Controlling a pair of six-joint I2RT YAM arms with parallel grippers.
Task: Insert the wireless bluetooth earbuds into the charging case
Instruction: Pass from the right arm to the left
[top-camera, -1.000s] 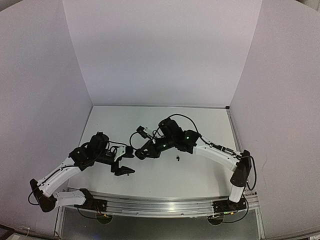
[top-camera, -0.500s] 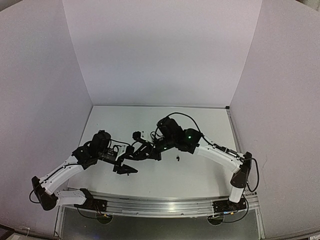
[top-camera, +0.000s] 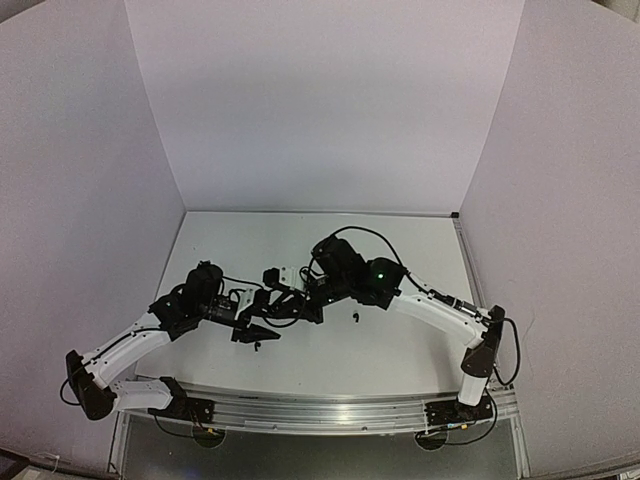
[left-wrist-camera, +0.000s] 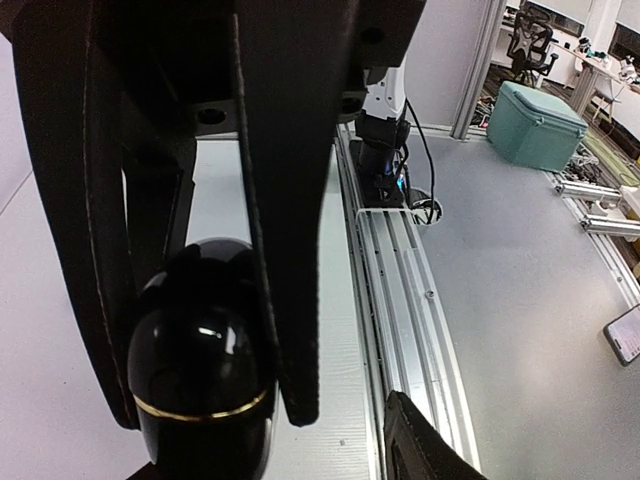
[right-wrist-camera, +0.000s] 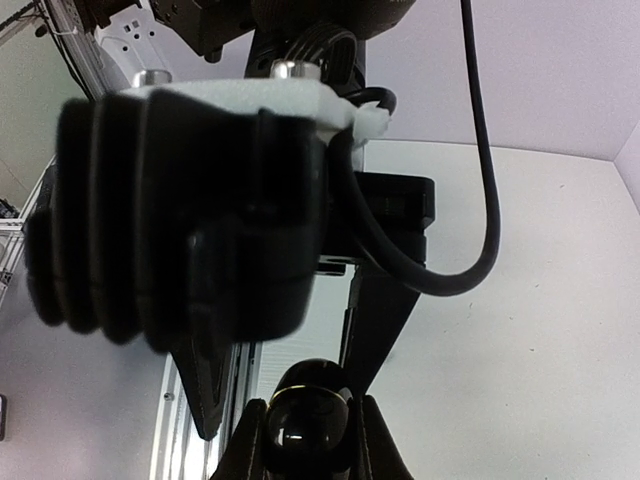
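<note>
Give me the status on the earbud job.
Done: no bud visibly seated; the charging case looks shut, gold seam unbroken. In hand: the right hand grips the case, and the left hand straddles it. Left: open it and load the buds; one small dark piece, likely an earbud, lies on the table.

A teal bin (left-wrist-camera: 540, 125) sits on the grey floor (left-wrist-camera: 530, 300) (beyond the aluminium rail (left-wrist-camera: 395, 290)).

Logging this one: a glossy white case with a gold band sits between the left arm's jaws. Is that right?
Not quite. The case is glossy black, not white. The gold band and its place between the left arm's jaws are as you say. The left wrist view shows it.
</note>
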